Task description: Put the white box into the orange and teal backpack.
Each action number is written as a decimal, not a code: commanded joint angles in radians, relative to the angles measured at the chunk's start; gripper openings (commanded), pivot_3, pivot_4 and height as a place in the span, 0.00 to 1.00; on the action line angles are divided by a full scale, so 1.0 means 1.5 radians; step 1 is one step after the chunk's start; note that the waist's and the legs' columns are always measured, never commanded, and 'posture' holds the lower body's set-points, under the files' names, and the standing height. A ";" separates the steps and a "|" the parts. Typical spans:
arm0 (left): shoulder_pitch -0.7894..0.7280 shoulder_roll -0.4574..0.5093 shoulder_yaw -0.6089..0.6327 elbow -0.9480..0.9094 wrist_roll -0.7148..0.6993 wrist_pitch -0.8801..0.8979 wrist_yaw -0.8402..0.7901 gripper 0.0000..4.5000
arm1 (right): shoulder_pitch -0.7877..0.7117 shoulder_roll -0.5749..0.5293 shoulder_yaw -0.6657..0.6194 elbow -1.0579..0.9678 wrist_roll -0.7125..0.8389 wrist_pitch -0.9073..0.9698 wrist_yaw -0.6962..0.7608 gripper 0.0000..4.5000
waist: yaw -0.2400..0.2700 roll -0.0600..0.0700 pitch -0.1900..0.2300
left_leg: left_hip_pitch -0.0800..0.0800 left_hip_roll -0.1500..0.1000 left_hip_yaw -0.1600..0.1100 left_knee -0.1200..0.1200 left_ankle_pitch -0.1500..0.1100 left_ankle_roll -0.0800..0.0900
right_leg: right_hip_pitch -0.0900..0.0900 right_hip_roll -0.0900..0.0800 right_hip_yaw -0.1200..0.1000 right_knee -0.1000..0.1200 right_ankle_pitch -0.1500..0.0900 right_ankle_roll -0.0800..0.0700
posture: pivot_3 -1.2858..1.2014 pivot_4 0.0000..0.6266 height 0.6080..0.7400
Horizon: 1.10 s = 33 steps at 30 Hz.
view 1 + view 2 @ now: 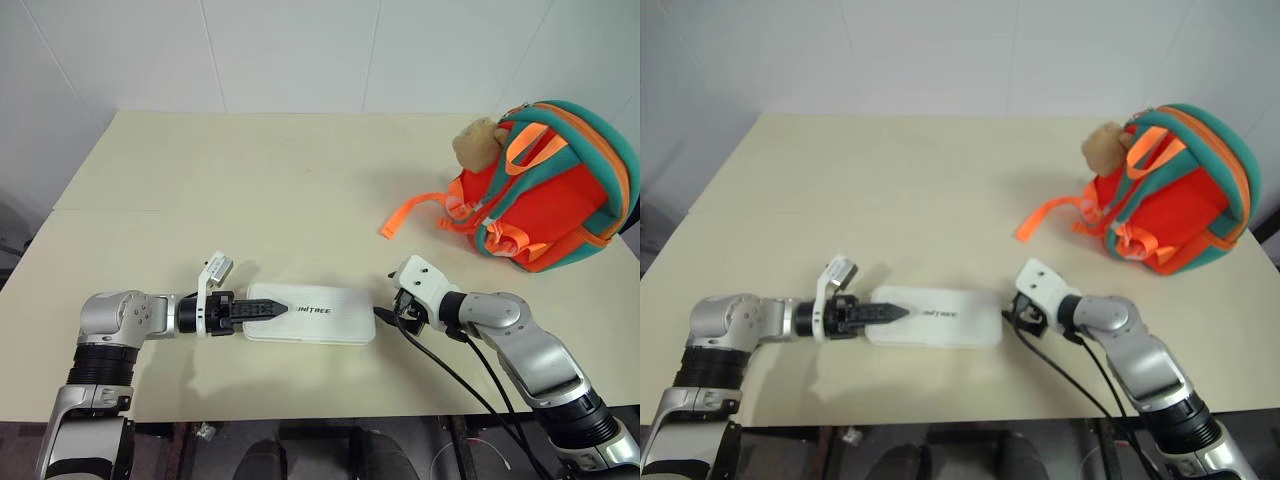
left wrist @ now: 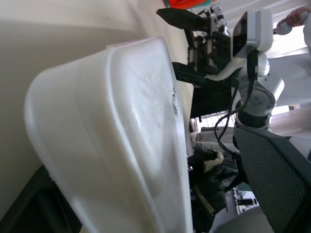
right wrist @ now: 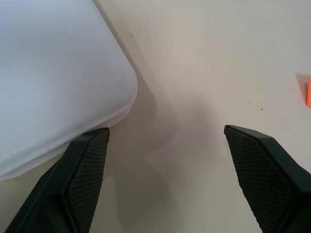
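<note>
While the white box [image 1: 312, 313] is lying flat on the cream table [image 1: 250, 190] in the lower middle of the frame, the left gripper [image 1: 262, 311] is reaching in from the lower left, its spread black fingers straddling the box's near end without clamping it. The right gripper [image 1: 388, 315] is sitting at the box's other end with its jaws wide apart, holding nothing. The orange and teal backpack [image 1: 545, 190] is standing well apart at the upper right.
</note>
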 commanded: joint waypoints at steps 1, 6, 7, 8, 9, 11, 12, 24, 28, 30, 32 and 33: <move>-0.011 0.011 0.022 0.004 -0.014 -0.009 0.001 0.99 | -0.008 0.000 -0.011 -0.016 0.003 -0.014 0.006 1.00 | 0.000 0.000 0.000 | 0.000 0.000 0.000 0.000 0.000 0.000 | 0.000 0.000 0.000 0.000 0.000 0.000 | 0.52 0.24 1.00; -0.012 0.027 0.027 0.013 -0.014 -0.009 -0.004 0.99 | -0.006 -0.001 -0.013 -0.019 0.003 -0.012 0.005 1.00 | -0.001 0.000 0.000 | 0.000 0.000 0.000 -0.001 0.000 0.000 | 0.000 0.000 0.000 0.000 0.000 0.000 | 0.52 0.24 1.00; -0.012 0.032 0.027 0.016 -0.014 -0.010 -0.005 0.99 | -0.006 -0.001 -0.013 -0.019 0.003 -0.013 0.005 1.00 | 0.000 0.000 0.000 | 0.000 0.000 0.000 -0.001 0.000 0.000 | 0.000 0.000 0.000 0.001 0.000 0.000 | 0.52 0.24 1.00; -0.010 0.037 0.026 0.018 -0.011 -0.012 -0.005 0.99 | -0.006 -0.001 -0.013 -0.020 0.003 -0.012 0.005 1.00 | 0.000 0.000 0.000 | 0.000 0.000 0.000 -0.001 0.000 0.000 | 0.000 0.000 0.000 0.001 0.000 0.000 | 0.52 0.24 1.00; -0.009 0.042 0.024 0.020 -0.010 -0.014 -0.006 0.99 | -0.005 -0.001 -0.014 -0.020 0.003 -0.012 0.005 1.00 | 0.000 0.000 0.000 | 0.000 0.000 0.000 -0.001 0.000 0.000 | 0.000 0.000 0.000 0.001 0.000 0.000 | 0.52 0.24 1.00; -0.008 0.047 0.023 0.024 -0.009 -0.016 -0.006 0.99 | -0.006 -0.002 -0.014 -0.019 0.003 -0.013 0.006 1.00 | 0.000 0.000 0.000 | 0.000 0.000 0.000 -0.001 0.000 0.000 | 0.000 0.000 0.000 0.001 0.000 0.000 | 0.52 0.24 1.00; -0.007 0.050 0.023 0.024 -0.011 -0.015 -0.008 0.99 | -0.006 -0.003 -0.014 -0.018 0.003 -0.014 0.006 1.00 | 0.000 0.000 0.000 | 0.000 0.000 0.000 -0.001 0.000 0.000 | 0.000 0.000 0.000 0.001 0.000 0.000 | 0.52 0.24 1.00; -0.013 0.089 0.005 0.037 -0.009 -0.023 -0.045 0.99 | -0.006 -0.003 -0.015 -0.017 0.004 -0.015 0.010 1.00 | 0.000 0.000 0.000 | 0.000 0.000 0.000 -0.001 0.000 -0.001 | 0.000 0.000 0.000 0.000 0.000 0.000 | 0.52 0.24 1.00; -0.015 0.099 -0.033 0.032 -0.009 -0.028 -0.086 0.99 | -0.009 -0.002 -0.014 -0.014 0.004 -0.015 0.012 1.00 | 0.000 0.000 0.000 | 0.000 0.000 0.000 -0.001 0.000 -0.001 | 0.000 0.000 0.000 0.000 0.000 0.000 | 0.52 0.24 1.00; -0.020 0.100 -0.049 0.040 0.003 -0.041 -0.090 0.99 | -0.011 -0.003 -0.013 -0.013 0.002 -0.017 0.013 1.00 | 0.000 0.000 0.000 | 0.000 0.000 0.000 -0.001 0.000 -0.001 | 0.000 0.000 0.000 0.000 0.000 0.000 | 0.52 0.24 1.00; -0.027 0.099 -0.063 0.050 0.011 -0.051 -0.095 0.99 | -0.012 -0.003 -0.014 -0.012 0.002 -0.018 0.013 1.00 | 0.001 0.000 0.000 | 0.000 0.000 0.000 -0.001 0.000 -0.001 | 0.000 0.000 0.000 0.000 0.000 0.000 | 0.52 0.24 1.00; -0.030 0.101 -0.071 0.053 0.014 -0.056 -0.100 0.99 | -0.012 -0.003 -0.014 -0.012 0.002 -0.018 0.013 1.00 | 0.001 0.000 0.000 | 0.000 0.000 0.000 -0.001 0.000 -0.001 | 0.000 0.000 0.000 0.000 0.000 0.000 | 0.52 0.24 1.00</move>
